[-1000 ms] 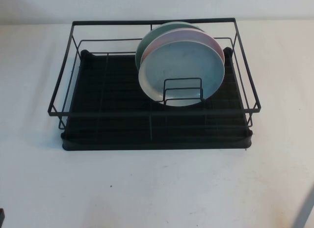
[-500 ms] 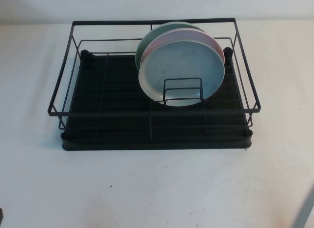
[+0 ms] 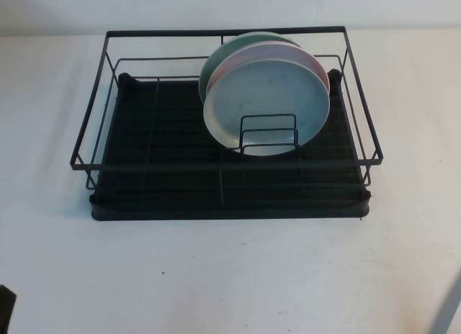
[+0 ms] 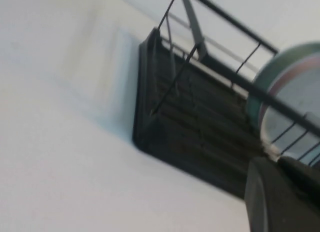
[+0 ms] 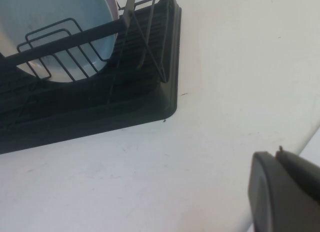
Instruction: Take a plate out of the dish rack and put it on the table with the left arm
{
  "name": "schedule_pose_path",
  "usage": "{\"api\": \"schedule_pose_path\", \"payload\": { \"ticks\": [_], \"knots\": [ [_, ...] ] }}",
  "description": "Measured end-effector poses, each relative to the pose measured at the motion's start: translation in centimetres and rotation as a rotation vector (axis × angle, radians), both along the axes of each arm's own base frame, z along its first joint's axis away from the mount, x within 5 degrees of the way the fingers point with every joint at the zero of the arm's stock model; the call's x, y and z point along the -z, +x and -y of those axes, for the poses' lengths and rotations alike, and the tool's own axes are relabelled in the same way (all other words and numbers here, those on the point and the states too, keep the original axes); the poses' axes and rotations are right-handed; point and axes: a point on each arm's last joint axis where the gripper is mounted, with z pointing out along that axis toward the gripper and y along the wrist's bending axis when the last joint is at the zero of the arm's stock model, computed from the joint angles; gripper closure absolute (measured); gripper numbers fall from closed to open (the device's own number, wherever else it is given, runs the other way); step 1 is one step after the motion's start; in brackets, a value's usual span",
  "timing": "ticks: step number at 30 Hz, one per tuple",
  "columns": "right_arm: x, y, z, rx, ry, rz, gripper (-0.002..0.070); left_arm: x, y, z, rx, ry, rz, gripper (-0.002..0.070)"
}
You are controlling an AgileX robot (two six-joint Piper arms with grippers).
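Bench (image 3: 230,276): white, matte, bare nearside. Dish rack (image 3: 144,132): black wire frame over ribbed tray, centre-far. Plate (image 3: 268,107): pale blue-grey, lighter rim, faintly specked; stands on edge in the small wire holder, right half of rack, nearest of three, pink and green behind. Left gripper (image 4: 282,197): low at near-left bench edge, well apart from rack; jaws shut and empty. Right gripper (image 5: 285,192): parked near-right, likewise shut and empty. Advice: approach over the near rail, take the upper rim, lift clear of the holder.
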Motion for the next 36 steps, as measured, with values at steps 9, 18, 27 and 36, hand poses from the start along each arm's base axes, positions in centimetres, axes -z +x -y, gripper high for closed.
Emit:
{"api": "schedule_pose_path", "payload": {
  "ticks": [9, 18, 27, 36],
  "knots": [
    [0.0, 0.0, 0.0, 0.000, 0.000, 0.000, 0.0694, -0.6, 0.1, -0.2, -0.029, -0.090, 0.054, 0.0678],
    [0.0, 0.0, 0.0, 0.000, 0.000, 0.000, 0.0694, -1.3, 0.1, -0.1, -0.041, -0.402, 0.036, 0.0678],
    [0.0, 0.0, 0.0, 0.000, 0.000, 0.000, 0.0694, -12.5, -2.1, 2.0, 0.284, 0.154, -0.080, 0.0678],
    [0.0, 0.0, 0.0, 0.000, 0.000, 0.000, 0.0694, -20.1, 4.7, 3.6, 0.684, 0.726, -0.222, 0.0678]
  ]
}}
